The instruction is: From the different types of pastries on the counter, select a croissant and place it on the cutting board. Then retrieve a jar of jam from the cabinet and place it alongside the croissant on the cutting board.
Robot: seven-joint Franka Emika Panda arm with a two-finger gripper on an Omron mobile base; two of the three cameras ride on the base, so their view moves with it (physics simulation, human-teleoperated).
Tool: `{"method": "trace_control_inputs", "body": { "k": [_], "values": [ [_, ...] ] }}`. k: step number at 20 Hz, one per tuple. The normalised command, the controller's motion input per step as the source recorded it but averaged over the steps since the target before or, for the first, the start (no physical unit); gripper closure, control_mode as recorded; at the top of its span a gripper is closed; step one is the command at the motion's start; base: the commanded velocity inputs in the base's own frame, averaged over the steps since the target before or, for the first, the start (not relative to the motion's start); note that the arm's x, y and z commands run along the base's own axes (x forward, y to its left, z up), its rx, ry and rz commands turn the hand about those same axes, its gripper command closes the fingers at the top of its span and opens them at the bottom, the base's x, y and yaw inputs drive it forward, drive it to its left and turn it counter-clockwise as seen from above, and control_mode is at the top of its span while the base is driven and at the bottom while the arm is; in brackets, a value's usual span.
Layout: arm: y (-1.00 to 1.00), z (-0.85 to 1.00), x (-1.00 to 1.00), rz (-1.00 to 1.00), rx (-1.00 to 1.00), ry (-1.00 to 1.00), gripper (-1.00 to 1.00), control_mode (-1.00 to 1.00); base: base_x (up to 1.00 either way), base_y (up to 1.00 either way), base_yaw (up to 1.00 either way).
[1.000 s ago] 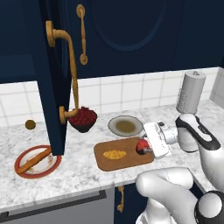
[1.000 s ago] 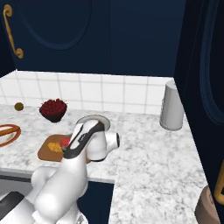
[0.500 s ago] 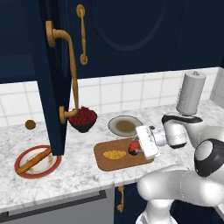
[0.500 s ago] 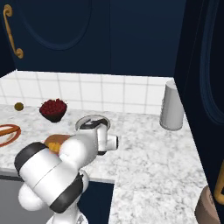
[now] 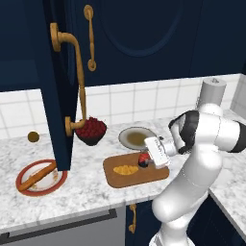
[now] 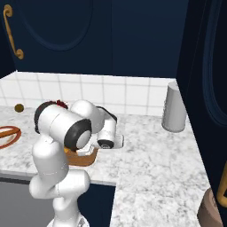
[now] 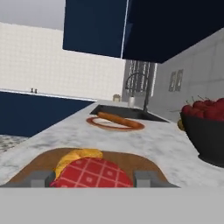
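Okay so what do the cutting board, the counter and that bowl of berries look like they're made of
The cutting board looks like wood: flat matte brown with rounded corners, though no grain shows. The counter looks like polished marble or an imitation of it: white with grey veining. The bowl of berries is dark and smooth, perhaps glazed ceramic; being rendered, it could equally be plastic or metal.

The arm has swung the claw (image 5: 145,160) and jar of jam (image 5: 143,158) over the cutting board (image 5: 115,179).
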Motion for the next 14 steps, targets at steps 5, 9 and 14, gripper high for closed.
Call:
{"method": "trace_control_inputs", "body": {
  "k": [5, 9, 14],
  "values": [
    [0.0, -0.3, 0.46, 0.0, 0.01, 0.2, 1.0, -1.0, 0.0, 0.0, 0.0],
    [0.01, -0.26, -0.76, 0.0, 0.0, -0.17, -1.0, -1.0, 0.0, 0.0, 0.0],
    [0.4, 0.19, -0.98, 0.01, -0.13, -0.55, -1.0, -1.0, 0.0, 0.0, 0.0]
  ]
}}
